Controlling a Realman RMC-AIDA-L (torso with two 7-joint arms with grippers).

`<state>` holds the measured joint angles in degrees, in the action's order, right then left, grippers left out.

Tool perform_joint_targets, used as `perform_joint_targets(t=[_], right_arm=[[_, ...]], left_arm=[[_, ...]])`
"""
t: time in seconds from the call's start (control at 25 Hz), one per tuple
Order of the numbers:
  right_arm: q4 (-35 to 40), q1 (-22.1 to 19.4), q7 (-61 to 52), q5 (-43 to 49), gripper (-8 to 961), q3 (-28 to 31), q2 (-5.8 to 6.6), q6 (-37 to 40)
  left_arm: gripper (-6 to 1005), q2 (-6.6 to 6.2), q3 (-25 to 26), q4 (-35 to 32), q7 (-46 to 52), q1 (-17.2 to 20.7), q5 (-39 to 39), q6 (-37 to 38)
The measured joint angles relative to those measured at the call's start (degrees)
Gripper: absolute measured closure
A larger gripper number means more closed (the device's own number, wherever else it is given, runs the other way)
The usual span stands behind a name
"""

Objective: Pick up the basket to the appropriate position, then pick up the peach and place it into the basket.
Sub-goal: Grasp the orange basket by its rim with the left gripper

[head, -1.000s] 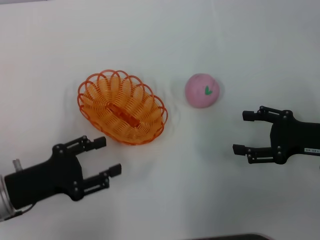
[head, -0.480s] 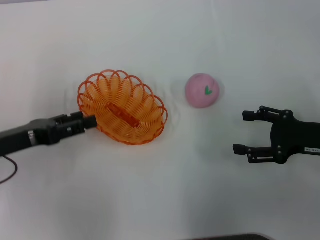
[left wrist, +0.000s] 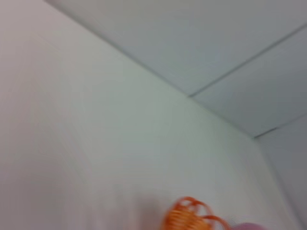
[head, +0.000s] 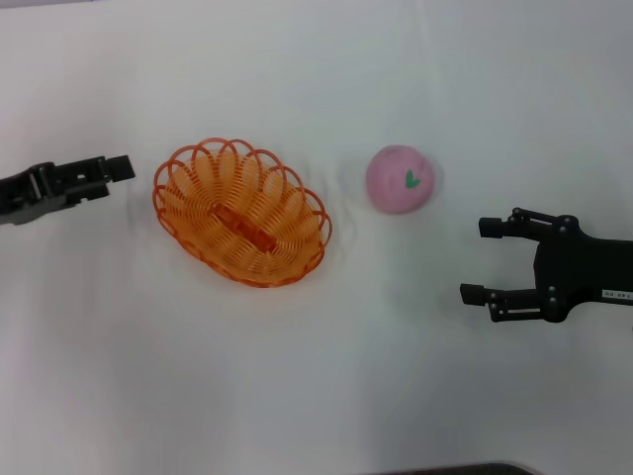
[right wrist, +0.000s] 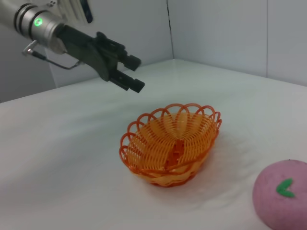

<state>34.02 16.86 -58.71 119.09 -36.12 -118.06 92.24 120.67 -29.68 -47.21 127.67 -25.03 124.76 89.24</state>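
The orange wire basket sits on the white table left of centre, empty. The pink peach with a green leaf mark lies to its right, apart from it. My left gripper is raised above the table just left of the basket's rim, not touching it; the right wrist view shows its jaws apart and empty. My right gripper is open and empty, below and right of the peach. The right wrist view shows the basket and the peach. The left wrist view shows the basket's rim and the edge of the peach.
The white table carries nothing else. Pale walls rise behind the table's far edge. A dark edge shows at the bottom of the head view.
My left gripper went from the front left to the basket's left rim, then drew back up and to the left. The basket, the peach and my right arm have not moved.
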Motion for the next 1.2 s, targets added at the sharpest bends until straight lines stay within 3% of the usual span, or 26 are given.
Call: perform_joint_targets(t=[0.28, 0.56, 0.8, 1.0, 1.2], right_arm=[[0.0, 0.1, -0.1, 0.0, 8, 0.0, -0.06, 0.1], [0.3, 0.3, -0.6, 0.0, 8, 0.0, 0.09, 0.1], [0.7, 0.4, -0.6, 0.0, 7, 0.0, 0.01, 0.1], [0.8, 0.3, -0.9, 0.0, 7, 0.0, 0.06, 0.1], [1.0, 0.3, -1.1, 0.3, 7, 0.0, 0.11, 0.1]], left_arm=[[296, 0.29, -5.7, -6.4, 2.4, -2.4, 7.2, -6.9], [296, 2.06, -17.2, -15.4, 2.3, -2.7, 10.1, -11.3], [296, 1.91, -26.7, -18.0, 1.1, -4.8, 13.2, -10.7], [296, 3.02, -28.4, -17.6, 1.2, -8.0, 19.6, -11.9], [297, 3.06, -31.0, -16.6, 1.2, -9.8, 20.6, -13.6]])
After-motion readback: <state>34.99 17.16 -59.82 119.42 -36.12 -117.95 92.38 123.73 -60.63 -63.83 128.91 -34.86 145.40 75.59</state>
